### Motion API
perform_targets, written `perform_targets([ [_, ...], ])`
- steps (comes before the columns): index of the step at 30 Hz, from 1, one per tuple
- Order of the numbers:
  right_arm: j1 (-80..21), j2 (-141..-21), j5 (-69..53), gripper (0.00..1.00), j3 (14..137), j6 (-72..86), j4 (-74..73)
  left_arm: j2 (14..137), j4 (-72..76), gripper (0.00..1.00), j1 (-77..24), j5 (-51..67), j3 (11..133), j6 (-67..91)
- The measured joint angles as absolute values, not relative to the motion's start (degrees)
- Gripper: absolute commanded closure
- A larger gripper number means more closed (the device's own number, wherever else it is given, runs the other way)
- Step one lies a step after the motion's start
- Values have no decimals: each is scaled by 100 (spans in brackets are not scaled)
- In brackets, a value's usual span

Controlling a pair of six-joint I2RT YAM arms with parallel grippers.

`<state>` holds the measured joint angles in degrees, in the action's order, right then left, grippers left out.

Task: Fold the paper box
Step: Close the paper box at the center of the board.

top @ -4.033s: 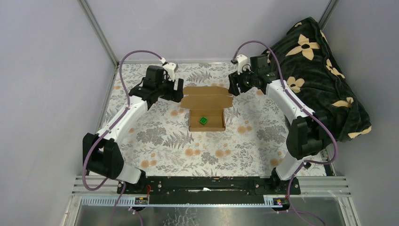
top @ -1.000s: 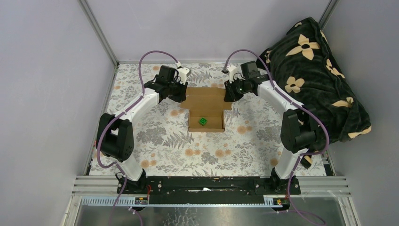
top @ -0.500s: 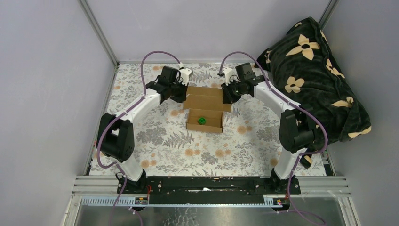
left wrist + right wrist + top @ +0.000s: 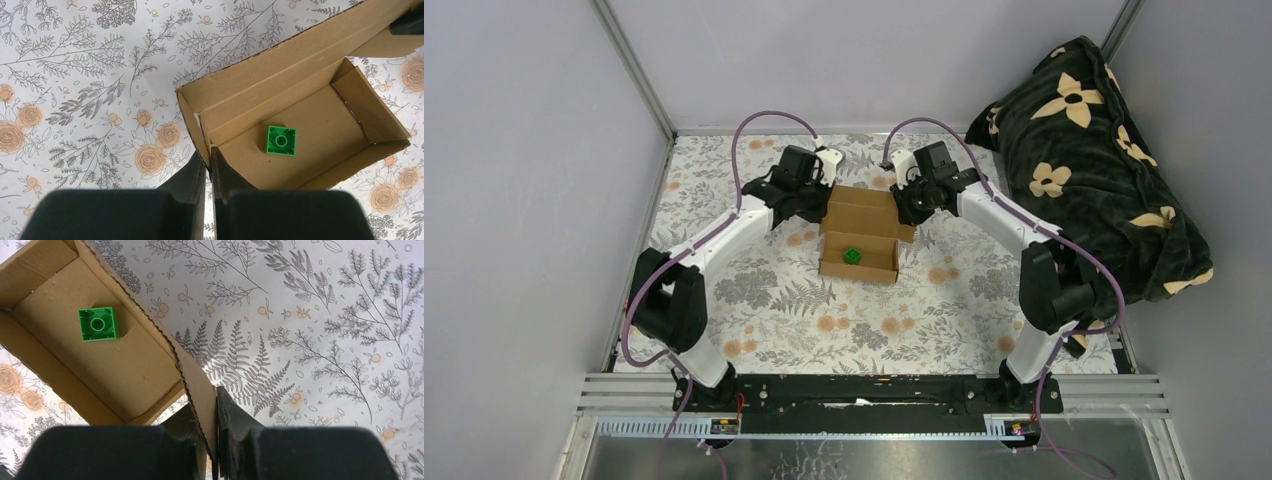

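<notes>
Paper box (image 4: 867, 212): plain brown card on the floral cloth (image 4: 764, 300), at the far middle of the table; the tray is open upward and the lid panel is raised along its far edge
Inside: a small green brick (image 4: 281, 140) lies flat on the tray floor, apart from every wall
Left gripper (image 4: 207, 172): clenched on the card at the box's left side, fingers pinching the thin sheet
Right gripper (image 4: 216, 440): clenched on the right lid flap, whose wavy cut edge runs down between the fingers
Step in hand: probably bringing the lid toward the near side, over the tray
Doing it well: move both arms at one pace so the lid turns on its far crease without twisting; steer the side flaps inside the tray walls
Risk: an uneven pull may drag the tray or buckle the card
Around: dark flowered blanket (image 4: 1094, 150) far right, well apart
</notes>
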<state>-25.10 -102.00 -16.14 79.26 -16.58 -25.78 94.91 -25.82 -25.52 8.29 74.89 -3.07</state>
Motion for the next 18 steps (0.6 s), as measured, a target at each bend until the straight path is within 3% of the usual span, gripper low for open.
perform_targets([
  [18, -3170, -9854, 117, 81, 7566, -1308, -2178, 8753, -2143, 92, -3103, 86, 6460, 416],
])
